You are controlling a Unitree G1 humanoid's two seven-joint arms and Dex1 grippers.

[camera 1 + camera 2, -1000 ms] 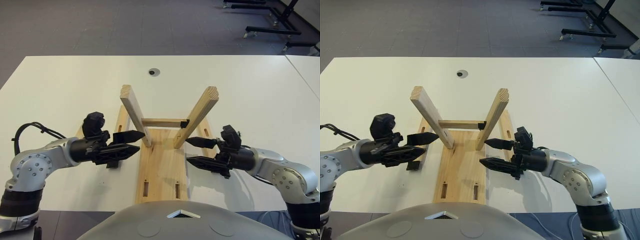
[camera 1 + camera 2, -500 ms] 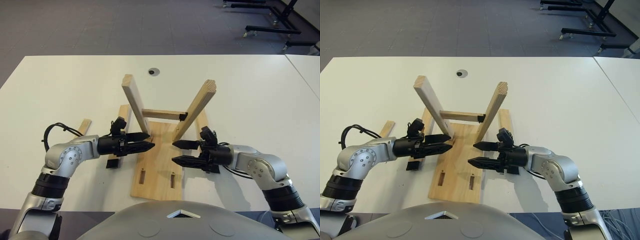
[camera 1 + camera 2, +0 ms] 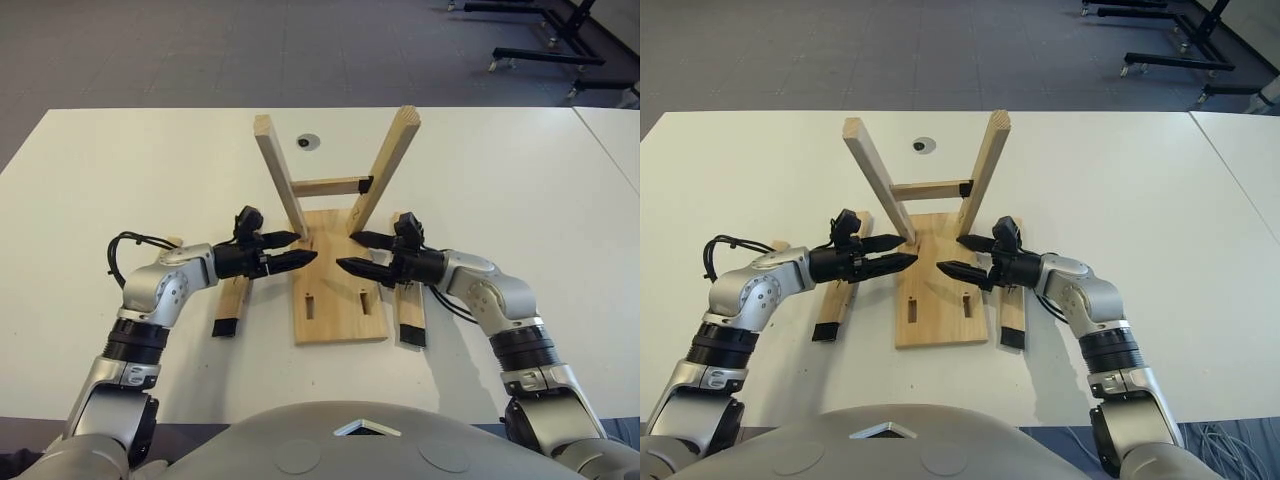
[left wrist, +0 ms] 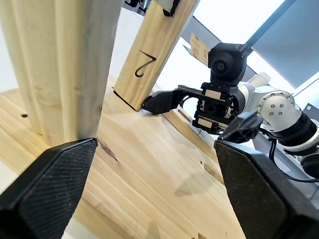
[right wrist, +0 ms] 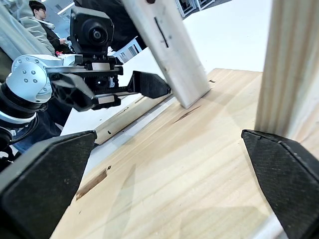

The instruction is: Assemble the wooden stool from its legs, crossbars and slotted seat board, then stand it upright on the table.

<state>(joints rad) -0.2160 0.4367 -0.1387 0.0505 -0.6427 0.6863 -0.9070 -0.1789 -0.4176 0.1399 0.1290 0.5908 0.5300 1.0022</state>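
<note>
The slotted seat board (image 3: 340, 300) lies flat on the table. Two legs (image 3: 280, 175) (image 3: 387, 160) stand in its far end, leaning apart, joined by a crossbar (image 3: 328, 186). My left gripper (image 3: 306, 246) is open, low over the board, its tips at the foot of the left leg (image 4: 60, 64). My right gripper (image 3: 345, 250) is open, facing it at the foot of the right leg (image 5: 294, 64). Nothing sits between either pair of fingers. A loose leg (image 3: 232, 300) lies left of the board and another (image 3: 410, 315) lies right of it, both with black end caps.
A small round hole (image 3: 308, 141) sits in the white table (image 3: 520, 180) behind the legs. A short wooden piece (image 3: 172, 241) peeks out behind my left forearm. Black frames on wheels (image 3: 540, 55) stand on the floor beyond the table.
The board with its two legs has slid away from me and straightened. Both grippers moved forward and inward to the leg bases. The loose leg on the left stayed put.
</note>
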